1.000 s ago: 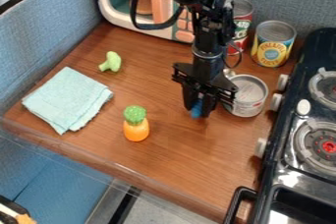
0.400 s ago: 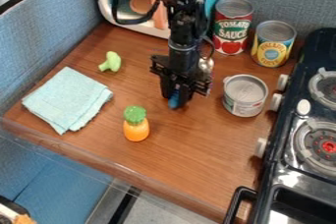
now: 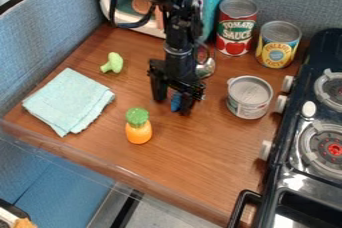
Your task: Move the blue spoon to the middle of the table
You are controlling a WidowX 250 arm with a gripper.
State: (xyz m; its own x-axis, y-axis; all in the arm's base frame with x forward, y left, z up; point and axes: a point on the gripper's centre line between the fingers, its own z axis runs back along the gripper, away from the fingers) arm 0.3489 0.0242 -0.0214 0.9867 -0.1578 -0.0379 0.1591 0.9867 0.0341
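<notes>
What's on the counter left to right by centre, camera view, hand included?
Cloth → green toy → orange toy with green top → hand → low silver-topped can → yellow-labelled can. Overlapping items omitted.

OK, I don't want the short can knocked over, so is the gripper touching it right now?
Apart. The camera view shows a strip of wooden tabletop between the gripper and the short can.

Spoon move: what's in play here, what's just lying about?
Job:
- blue spoon
- table
- gripper

Lying about:
- folded cloth
- green toy
- orange-and-green toy
- low can
- red can
- yellow can
- stove
</notes>
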